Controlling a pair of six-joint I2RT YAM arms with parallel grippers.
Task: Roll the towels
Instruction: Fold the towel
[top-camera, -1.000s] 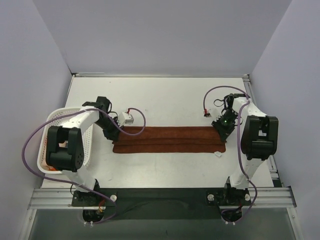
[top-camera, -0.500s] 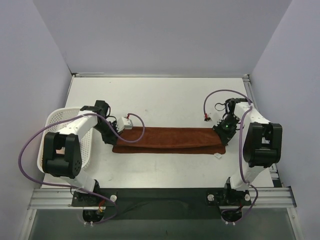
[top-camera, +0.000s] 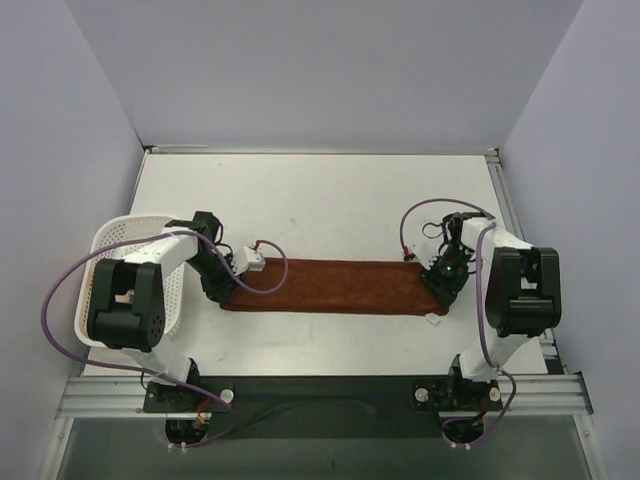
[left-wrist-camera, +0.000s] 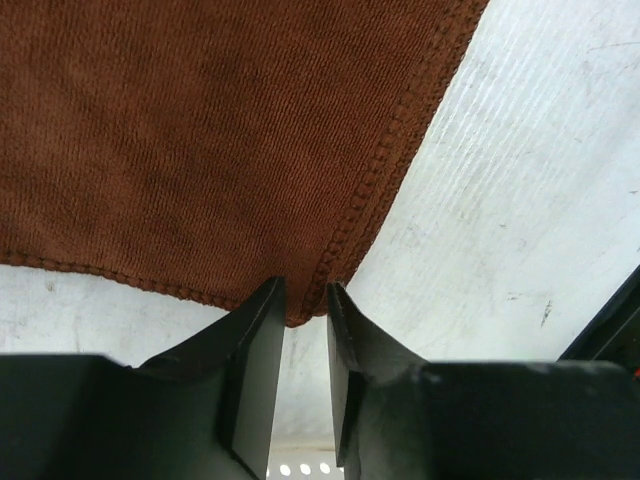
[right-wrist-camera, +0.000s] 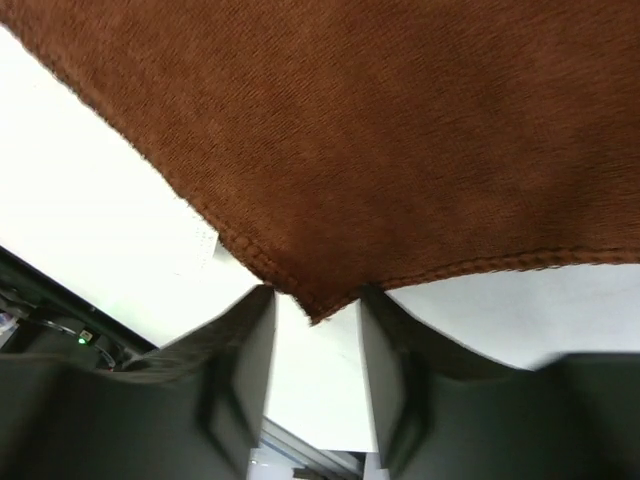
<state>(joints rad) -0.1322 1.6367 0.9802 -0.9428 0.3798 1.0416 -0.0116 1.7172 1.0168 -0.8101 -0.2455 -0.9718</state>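
Rust-brown towel (top-camera: 330, 287): soft terry cloth lying flat as one long, narrow strip across the middle of the table, running left to right between the two grippers. The pile is short and dull, finely ribbed in the left wrist view (left-wrist-camera: 200, 130) and fuzzier in the right wrist view (right-wrist-camera: 400, 130).
Hem (left-wrist-camera: 385, 160): a raised, corded line of stitching along the cloth's edges, meeting in a blunt corner.
White tag (top-camera: 433, 318): small, poking out at the strip's near right corner and resting on the table.
Left gripper (top-camera: 222, 292): at the strip's left end. Its flat-faced black fingers stand slightly apart (left-wrist-camera: 306, 290), with the towel corner at their tips and pale table showing in the slit.
Right gripper (top-camera: 440, 285): at the strip's right end. Its fingers stand wider apart (right-wrist-camera: 315, 300), and the pointed corner lies loose between the tips.
Table (top-camera: 330, 200): white, matt, faintly scuffed.
Basket (top-camera: 115, 235): white plastic lattice with rounded corners, at the left edge, apart from the towel.
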